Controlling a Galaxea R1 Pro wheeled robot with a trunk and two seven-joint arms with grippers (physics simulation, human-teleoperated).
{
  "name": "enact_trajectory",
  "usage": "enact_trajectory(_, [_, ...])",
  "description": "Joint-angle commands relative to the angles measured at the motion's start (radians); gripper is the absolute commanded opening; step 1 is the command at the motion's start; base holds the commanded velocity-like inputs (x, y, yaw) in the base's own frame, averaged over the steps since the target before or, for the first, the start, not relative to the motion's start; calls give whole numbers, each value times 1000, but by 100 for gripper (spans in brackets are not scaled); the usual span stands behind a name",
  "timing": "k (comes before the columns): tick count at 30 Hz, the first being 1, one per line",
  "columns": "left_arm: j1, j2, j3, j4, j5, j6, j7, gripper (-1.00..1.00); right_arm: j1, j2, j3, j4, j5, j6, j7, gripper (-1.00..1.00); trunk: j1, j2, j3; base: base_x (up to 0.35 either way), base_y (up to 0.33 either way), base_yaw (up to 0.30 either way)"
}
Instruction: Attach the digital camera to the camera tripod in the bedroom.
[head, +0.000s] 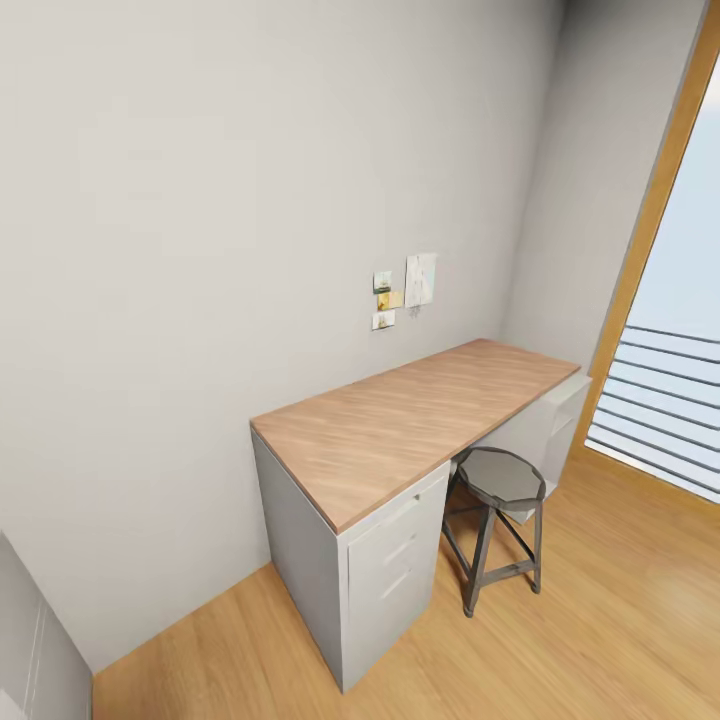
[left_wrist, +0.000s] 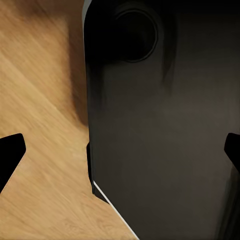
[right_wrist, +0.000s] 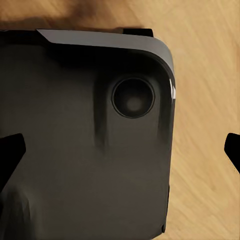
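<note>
Camera and tripod: neither is before the robot, so their place, heading and long axis cannot be told.
Step in hand: a judgement, searching; turn the base slowly from this corner to scan the room.
Desk (head: 400, 430): wood top, against the wall, long axis along it.
Stool (head: 500, 480): tucked at the desk's front.
Left gripper (left_wrist: 120, 150): jaws apart, empty, over the robot's dark base (left_wrist: 165, 150).
Right gripper (right_wrist: 120, 150): jaws apart, empty.

Bedroom: wood floor (head: 600, 640), white wall (head: 200, 250).
</note>
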Motion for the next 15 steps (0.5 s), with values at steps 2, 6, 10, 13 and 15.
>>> enact_trajectory(2, [0, 0, 0, -1, 0, -2, 0, 100, 0, 0, 0, 0, 0, -1, 1, 100, 0, 0, -1, 0, 0, 0])
enact_trajectory(6, [0, 0, 0, -1, 0, -2, 0, 100, 0, 0, 0, 0, 0, -1, 1, 100, 0, 0, -1, 0, 0, 0])
enact_trajectory(10, [0, 0, 0, -1, 0, -2, 0, 100, 0, 0, 0, 0, 0, -1, 1, 100, 0, 0, -1, 0, 0, 0])
enact_trajectory(13, [0, 0, 0, -1, 0, -2, 0, 100, 0, 0, 0, 0, 0, -1, 1, 100, 0, 0, -1, 0, 0, 0])
enact_trajectory(15, [0, 0, 0, -1, 0, -2, 0, 100, 0, 0, 0, 0, 0, -1, 1, 100, 0, 0, -1, 0, 0, 0])
